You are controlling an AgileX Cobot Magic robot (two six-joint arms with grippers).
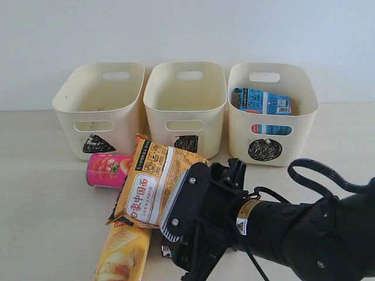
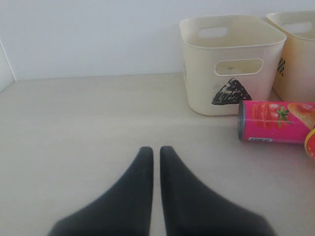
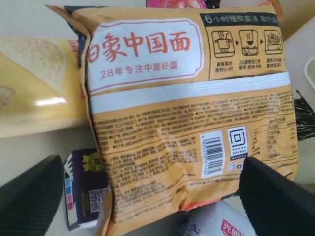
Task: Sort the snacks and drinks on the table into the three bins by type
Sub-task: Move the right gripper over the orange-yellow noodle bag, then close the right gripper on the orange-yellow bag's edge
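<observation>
An orange-yellow noodle packet (image 1: 153,184) (image 3: 187,128) lies tilted on top of a yellow chip tube (image 1: 123,254) (image 3: 34,88). My right gripper (image 1: 176,231) (image 3: 150,164) stands open around the packet's lower edge; one finger is clear of it and the other overlaps its corner. Under the packet lie a dark purple carton (image 3: 86,189) and a whitish carton (image 3: 221,223). A pink chip tube (image 1: 108,170) (image 2: 275,122) lies before the triangle bin (image 1: 64,102) (image 2: 231,64). A blue noodle packet (image 1: 261,102) is in the circle bin (image 1: 272,140). My left gripper (image 2: 156,150) is shut, empty, over bare table (image 2: 74,123).
The square bin (image 1: 184,102) (image 2: 298,59) stands between the other two and shows nothing inside. The right arm's black body (image 1: 304,234) and its cable loop fill the near right. A white wall runs behind the bins.
</observation>
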